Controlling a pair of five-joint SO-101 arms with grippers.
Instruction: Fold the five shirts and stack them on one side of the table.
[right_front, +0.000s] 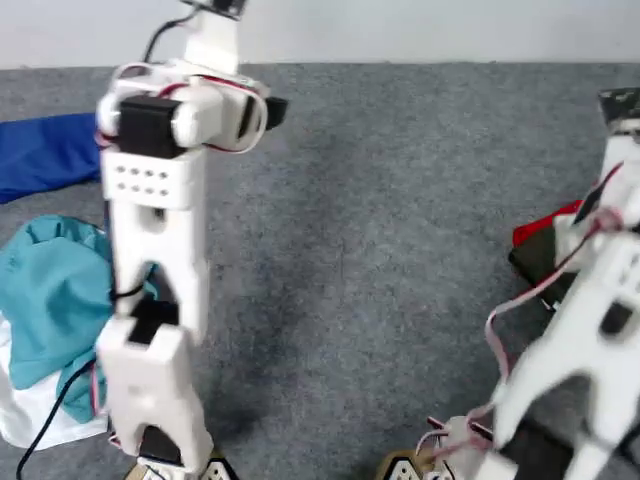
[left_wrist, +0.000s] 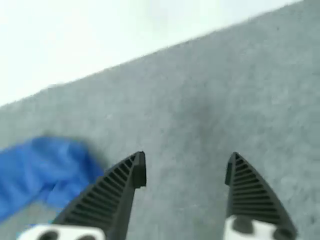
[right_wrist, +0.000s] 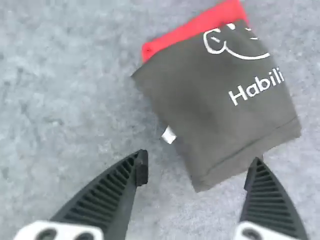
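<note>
Watching remotely, I saw my left gripper (left_wrist: 187, 165) partly open above the grey table (right_front: 380, 250), with a blue shirt (left_wrist: 40, 170) near it. My right gripper (right_wrist: 200, 160), jaws also apart, hung over a folded dark grey shirt (right_wrist: 220, 105) on a red shirt (right_wrist: 190, 27). A teal shirt (right_front: 50, 300) and a white shirt (right_front: 20, 420) lay heaped at the table's left side.

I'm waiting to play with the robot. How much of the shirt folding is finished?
Done: a dark shirt lies folded on a red shirt. In hand: nothing, the left gripper and right gripper are both open and empty. Left: the blue shirt, teal shirt and white shirt lie unfolded at the other side.
</note>
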